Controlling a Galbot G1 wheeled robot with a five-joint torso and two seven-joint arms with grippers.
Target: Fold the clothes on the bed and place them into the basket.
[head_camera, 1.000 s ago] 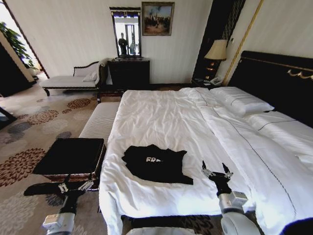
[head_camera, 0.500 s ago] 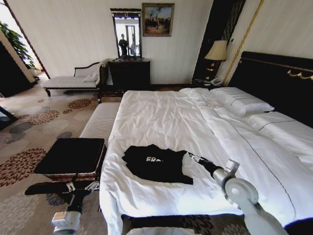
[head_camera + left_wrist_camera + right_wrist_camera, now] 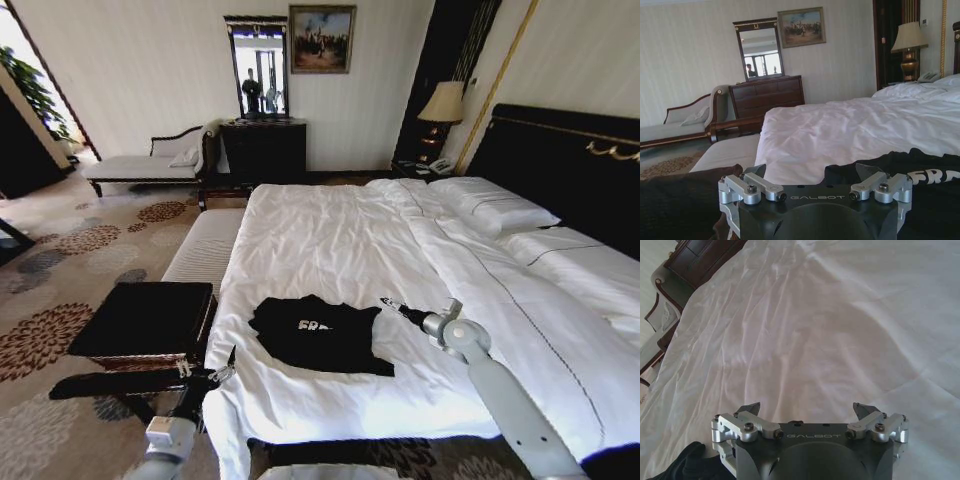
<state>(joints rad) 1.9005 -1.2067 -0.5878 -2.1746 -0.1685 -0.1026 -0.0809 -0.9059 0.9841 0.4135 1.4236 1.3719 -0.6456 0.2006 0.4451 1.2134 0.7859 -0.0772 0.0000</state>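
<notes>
Now, our right claw (image 3: 385, 302) hangs low over the bed (image 3: 330, 240), just beside the right edge of the T-shirt (image 3: 325, 338), fingers spread and holding nothing; the right wrist view shows the same, bare white duvet between the two tips and a dark bit of cloth at the frame corner. Our left claw (image 3: 222, 368) sits at the near left corner of the bed, between the basket (image 3: 145, 322) and the mattress edge, fingers likewise apart and empty. From the left wrist view the shirt lies close ahead, white lettering (image 3: 936, 176) readable.

T-shirt: black, lying crumpled but roughly flat on the near part of the duvet, toward the foot-side edge, well apart from the pillows (image 3: 492, 208). Not yet folded, as far as we can judge. Basket rests on a dark stand beside the bed, next to the pale bench (image 3: 205, 248).

Handling, our guess: thin cotton, light, limp, no stiffness to lean on; it will drape and drag, and the duvet beneath is soft enough to be pinched along with it. We would take hold at an outer edge, sleeve or hem corner, one claw each side, pinching shallow so only the shirt comes up.
</notes>
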